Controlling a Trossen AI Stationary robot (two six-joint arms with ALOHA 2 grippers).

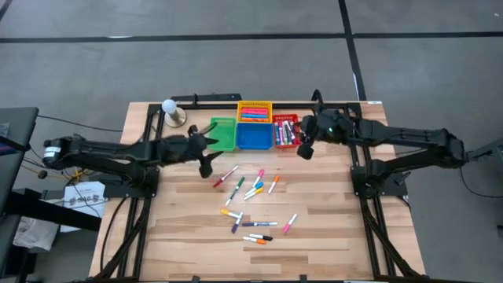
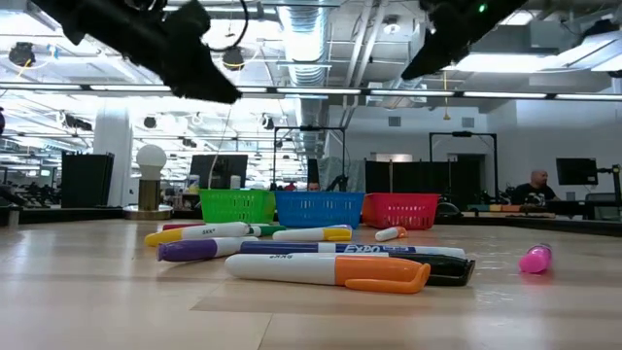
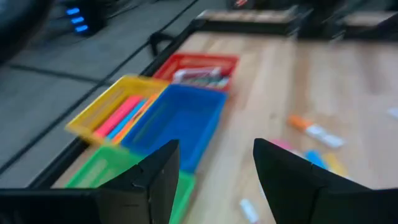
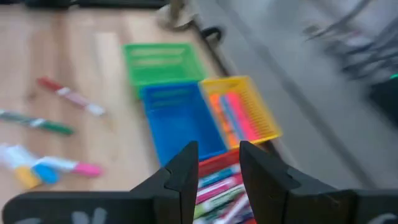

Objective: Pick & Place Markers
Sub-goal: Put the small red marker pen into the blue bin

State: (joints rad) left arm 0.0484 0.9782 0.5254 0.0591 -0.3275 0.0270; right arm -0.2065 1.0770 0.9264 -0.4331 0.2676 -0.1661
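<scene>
The left gripper (image 1: 207, 161) is hanging above the table (image 1: 330, 228) with its fingers (image 3: 155, 180) half open and nothing between them. Just beyond its tips the green basket (image 1: 222, 134) is sitting, with the blue basket (image 1: 254, 135) next to that one. The loose markers (image 1: 253, 206) are lying scattered on the wood a little way out from this gripper, toward the near edge of the table: a red-capped one (image 1: 224, 176) is the closest, then green, pink, blue and orange ones further off.

The right gripper (image 1: 303, 146) is hovering over the red basket (image 1: 285, 130), which is already holding a bunch of markers (they are showing right under the tool in the right wrist view). Its fingers (image 4: 186, 171) are standing only a narrow gap apart, and I am seeing nothing pinched between them. Past that gripper's tips the yellow basket (image 4: 239, 112) is holding pink and orange markers.

Looking level across the table, an orange-capped marker (image 2: 330, 271) is lying nearest, with a purple one (image 2: 199, 249) behind it and a pink one (image 2: 535, 259) off by itself. A round white lamp-like object (image 1: 171, 111) is standing at the far corner behind the left gripper.
</scene>
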